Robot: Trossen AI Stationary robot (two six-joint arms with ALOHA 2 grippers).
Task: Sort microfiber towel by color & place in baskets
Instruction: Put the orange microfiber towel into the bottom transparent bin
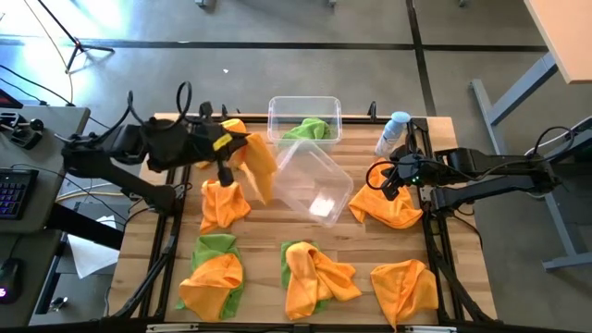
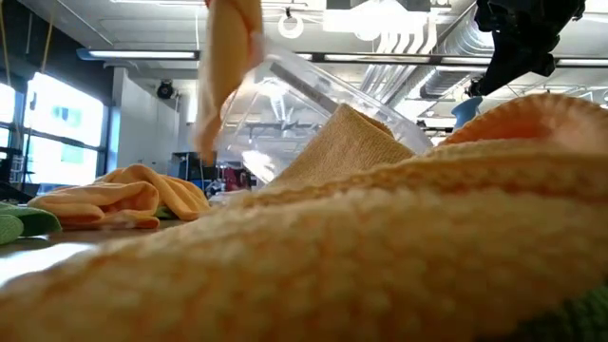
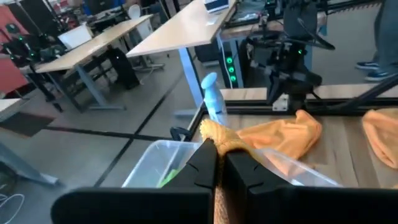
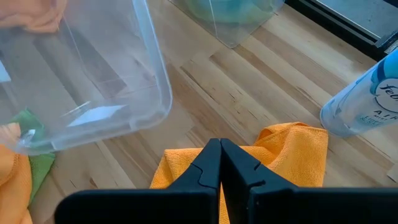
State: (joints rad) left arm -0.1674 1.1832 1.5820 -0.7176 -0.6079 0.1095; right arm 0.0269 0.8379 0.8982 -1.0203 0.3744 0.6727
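Left gripper (image 3: 219,163) pinched on a hanging orange microfiber towel (image 1: 259,166) beside the tilted clear plastic basket (image 1: 313,182) — right gripper (image 4: 220,163) closed, empty.

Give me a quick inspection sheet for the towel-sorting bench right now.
Surface: wooden table, orange and green towels spread across it.
Job's things: back basket holds a green towel; second basket sits askew, looks empty.
Clutter: spray bottle at the back right corner.
Grippers: left claw shut on an orange towel, lifted beside the second basket; right claw shut, empty, above another orange towel.
Cables: dark cables loop over both arms; loose leads on the left side desk.
Surroundings: keyboard at left; desks and a person's legs beyond the table.
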